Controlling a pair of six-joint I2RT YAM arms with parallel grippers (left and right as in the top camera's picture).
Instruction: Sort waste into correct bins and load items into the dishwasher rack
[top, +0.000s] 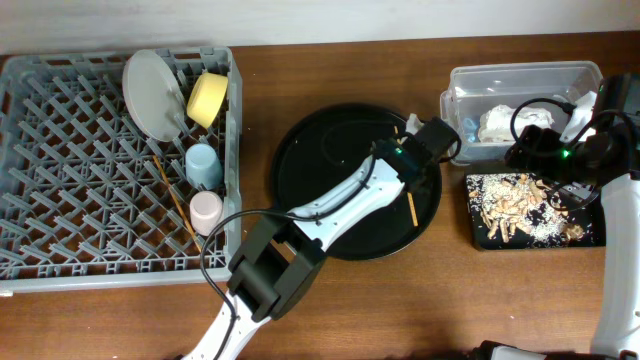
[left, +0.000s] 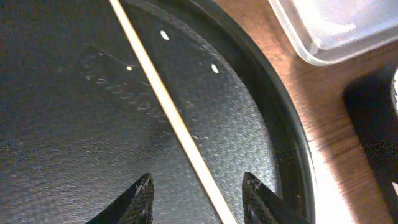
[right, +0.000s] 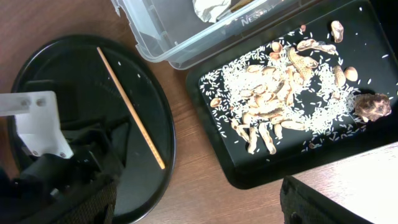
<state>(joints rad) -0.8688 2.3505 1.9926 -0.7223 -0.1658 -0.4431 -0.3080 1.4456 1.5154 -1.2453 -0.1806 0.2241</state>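
One wooden chopstick (left: 168, 118) lies on the round black tray (left: 74, 124). My left gripper (left: 198, 196) is open and straddles it, one fingertip (left: 143, 193) on each side, neither touching. Overhead, the left gripper (top: 420, 150) hangs over the tray's right part, above the chopstick (top: 411, 205). The grey rack (top: 80, 150) holds the plate (top: 152, 92), yellow bowl (top: 207, 98), blue cup (top: 203, 165), pink cup (top: 207, 210) and another chopstick (top: 175, 195). My right gripper (right: 205, 205) is open and empty above the back edge of the shallow black tray (right: 249, 177), which holds food scraps (right: 280, 99).
The clear tub (top: 455, 100) at the back right holds the white napkin (top: 505, 120). The shallow black tray (top: 480, 235) sits just in front of it, close to the round tray (top: 310, 160). My right arm (top: 600, 140) hangs over both bins.
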